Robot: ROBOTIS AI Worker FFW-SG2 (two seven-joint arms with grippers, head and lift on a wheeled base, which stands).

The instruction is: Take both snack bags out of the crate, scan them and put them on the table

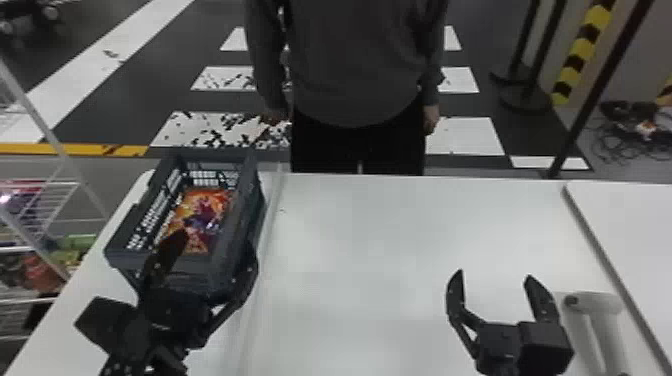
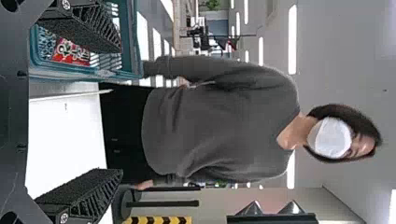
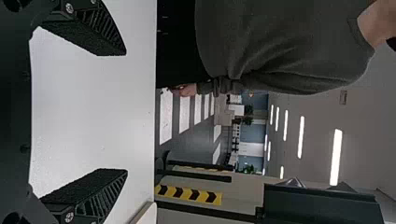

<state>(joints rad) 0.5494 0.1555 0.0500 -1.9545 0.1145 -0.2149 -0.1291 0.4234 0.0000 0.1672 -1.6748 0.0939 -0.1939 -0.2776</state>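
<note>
Left hand point(image 1: 216, 239) open, nothing in it; one finger shows over the crate point(image 1: 242, 212), the other along its right-hand side, toward the middle of the counter point(image 1: 350, 270). Can't tell if either touches the crate. Snack bags point(image 1: 200, 215) lie inside, low down, orange and red with a purple patch; they overlap or sit tight together, so can't count two for sure. Red printed front point(image 2: 70, 53) also shows past a finger in the left wrist view. Right hand point(image 1: 494, 273) open and empty, above the counter, well apart from the crate. White scanner, by its look point(image 1: 595, 304), on the counter just beside the right hand, cut off by the view's edge. Step in hand looks like the first pick; nothing is out on the counter. Bags should be light, soft, puffed with air, slick film outside, crumbly inside. Best hold: a crimped end or a gathered fold, gentle pinch; squeezing the belly could crush snacks or make the bag slip out. Left hand likely needs both fingers inside the crate walls first, else it may snag the rim or grab both bags together. Flat side should face the scanner, code uncreased.
</note>
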